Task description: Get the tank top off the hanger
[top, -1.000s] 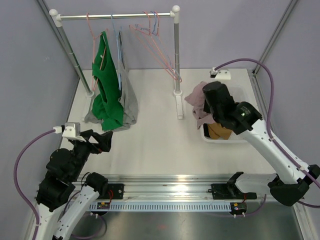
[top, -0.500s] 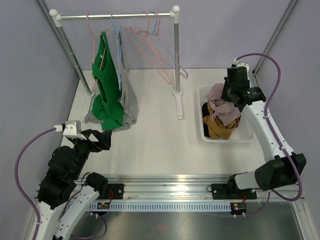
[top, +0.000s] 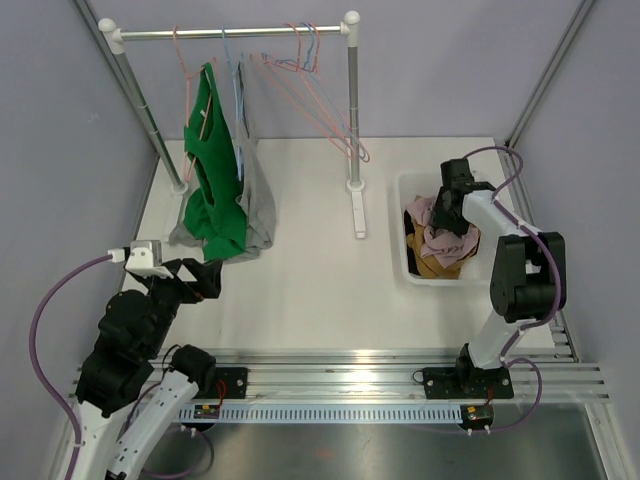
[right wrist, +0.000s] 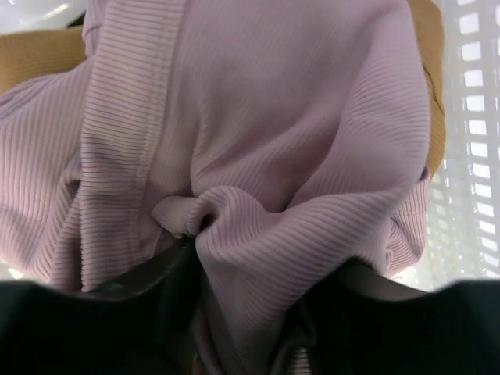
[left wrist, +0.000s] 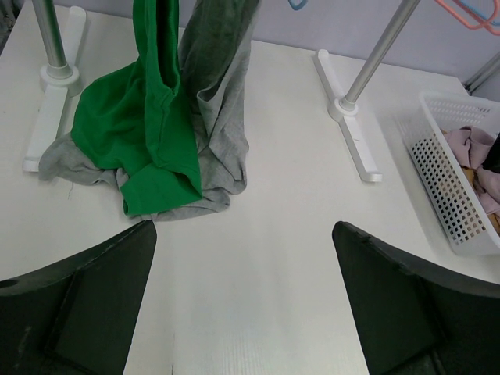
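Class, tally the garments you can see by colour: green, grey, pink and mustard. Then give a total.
Green garment: 1
Grey garment: 1
Pink garment: 1
Mustard garment: 1
Total: 4

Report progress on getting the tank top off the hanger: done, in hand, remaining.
Done: the pink tank top lies hanger-free in the white basket. In hand: the right gripper is down on it, fabric bunched between its fingers; release unclear. Remaining: pull that arm clear. The left gripper is open; a green garment and a grey garment hang on the rack.
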{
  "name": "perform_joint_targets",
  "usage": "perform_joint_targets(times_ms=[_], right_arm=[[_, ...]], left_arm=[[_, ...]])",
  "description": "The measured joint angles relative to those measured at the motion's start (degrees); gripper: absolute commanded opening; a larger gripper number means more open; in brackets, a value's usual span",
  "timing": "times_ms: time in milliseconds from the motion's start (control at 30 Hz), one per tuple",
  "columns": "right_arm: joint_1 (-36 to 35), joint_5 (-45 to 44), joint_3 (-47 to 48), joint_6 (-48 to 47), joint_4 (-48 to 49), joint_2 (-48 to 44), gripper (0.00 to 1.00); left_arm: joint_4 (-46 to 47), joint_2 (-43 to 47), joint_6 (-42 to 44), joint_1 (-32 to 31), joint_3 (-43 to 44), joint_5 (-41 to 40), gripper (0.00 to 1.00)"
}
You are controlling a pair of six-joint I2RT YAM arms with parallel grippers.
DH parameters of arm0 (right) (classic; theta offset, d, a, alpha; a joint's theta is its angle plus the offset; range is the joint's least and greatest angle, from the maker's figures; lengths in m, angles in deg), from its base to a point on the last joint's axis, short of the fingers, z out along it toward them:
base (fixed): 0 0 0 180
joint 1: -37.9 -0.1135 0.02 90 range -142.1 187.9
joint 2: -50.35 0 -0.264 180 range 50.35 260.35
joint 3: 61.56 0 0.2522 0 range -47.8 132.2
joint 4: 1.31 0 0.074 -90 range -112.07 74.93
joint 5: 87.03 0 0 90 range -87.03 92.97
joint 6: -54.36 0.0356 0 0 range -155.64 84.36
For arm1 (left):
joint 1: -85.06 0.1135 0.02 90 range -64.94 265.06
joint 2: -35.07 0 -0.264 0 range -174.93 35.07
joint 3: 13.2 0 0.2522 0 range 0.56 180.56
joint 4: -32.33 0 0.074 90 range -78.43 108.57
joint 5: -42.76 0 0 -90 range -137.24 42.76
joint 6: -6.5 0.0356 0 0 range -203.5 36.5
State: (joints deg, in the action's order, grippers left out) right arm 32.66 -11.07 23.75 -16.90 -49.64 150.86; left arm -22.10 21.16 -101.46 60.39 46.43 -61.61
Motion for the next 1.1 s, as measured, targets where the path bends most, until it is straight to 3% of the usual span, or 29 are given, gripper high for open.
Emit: perform_joint_targets(times_ms=[200,233,267,300,400,700,967,1100], right_arm=[[0.3,-0.2,-0.4,0.8,-0.5,-2.1,0.77],[0.3,-0.3,0.3,0.8,-1.7,-2.3,0.87],[0.3,-0.5,1.2,1.0,-3.0,-2.4,0.88],[0.3,-0.5,2.1,1.0,-4.0,-2.6,0.99],[0.3,-1.9,5.9,1.0,-8.0,-3.9,1.0],[0.3,-4.3,12.5,0.6,-14.3,-16.6,1.0],[0.3,17.4,3.2,1.4,-9.3,-37.2,0.96],[0.3,28.3,-3.3,3.0,-6.5,-42.3,0.92]], left_arm=[[0.0,1.5,-0.5,0.0,0.0,-1.1,0.99],[-0.2,1.4,-0.7,0.0,0.0,-1.2,0.99],[-0.4,1.3,-0.7,0.0,0.1,-1.3,0.99],[-0.5,1.1,-0.8,0.0,0.3,-1.4,0.99],[-2.2,-1.9,-1.2,0.0,2.7,-1.8,0.99],[-6.2,-19.4,-1.5,0.0,21.7,-1.9,0.99],[-7.1,-37.8,0.4,0.0,42.3,-1.9,0.99],[-6.1,-49.6,2.5,0.1,52.7,-2.2,0.99]])
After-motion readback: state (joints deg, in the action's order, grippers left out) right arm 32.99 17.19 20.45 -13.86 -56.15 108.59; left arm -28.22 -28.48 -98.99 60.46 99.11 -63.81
